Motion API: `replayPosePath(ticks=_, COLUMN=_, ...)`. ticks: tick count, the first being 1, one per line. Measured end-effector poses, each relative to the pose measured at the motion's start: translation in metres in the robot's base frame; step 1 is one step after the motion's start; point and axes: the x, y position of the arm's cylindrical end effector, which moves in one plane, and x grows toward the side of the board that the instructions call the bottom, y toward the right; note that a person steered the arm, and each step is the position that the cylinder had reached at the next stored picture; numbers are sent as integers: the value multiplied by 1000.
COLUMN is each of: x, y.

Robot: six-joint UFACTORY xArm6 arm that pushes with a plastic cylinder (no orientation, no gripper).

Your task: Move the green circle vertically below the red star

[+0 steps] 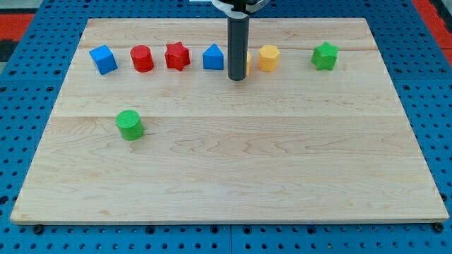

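The green circle [130, 125], a short ribbed cylinder of bright green with a flat round top, is seen standing upright on the wooden board [233, 176], alone in the left half and well below the row of blocks at the view's top. In that row, from the view's left, a blue cube [103, 59], a red cylinder [142, 58], the red star [177, 56], a blue house-shaped block [212, 58], a yellow block [247, 62] partly hidden behind the rod, a yellow hexagon [268, 58] and a green star [325, 56] are set. The green circle is placed below and to the left of the red star, nearer the red cylinder's column. No fingers are carried; nothing is held. My tip [237, 79] is rested just beside the blue house-shaped block, in front of the hidden yellow block, well apart from the green circle.
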Motion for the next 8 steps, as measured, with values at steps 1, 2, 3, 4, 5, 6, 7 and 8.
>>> replayPosePath(ticks=1, x=-5, y=16)
replayPosePath(ticks=2, x=-7, y=18)
replayPosePath(ticks=3, x=14, y=-6)
replayPosePath(ticks=4, x=56, y=-72)
replayPosePath(ticks=5, x=143, y=-122)
replayPosePath(ticks=6, x=194, y=-233)
replayPosePath(ticks=7, x=179, y=-274)
replayPosePath(ticks=8, x=126, y=-194)
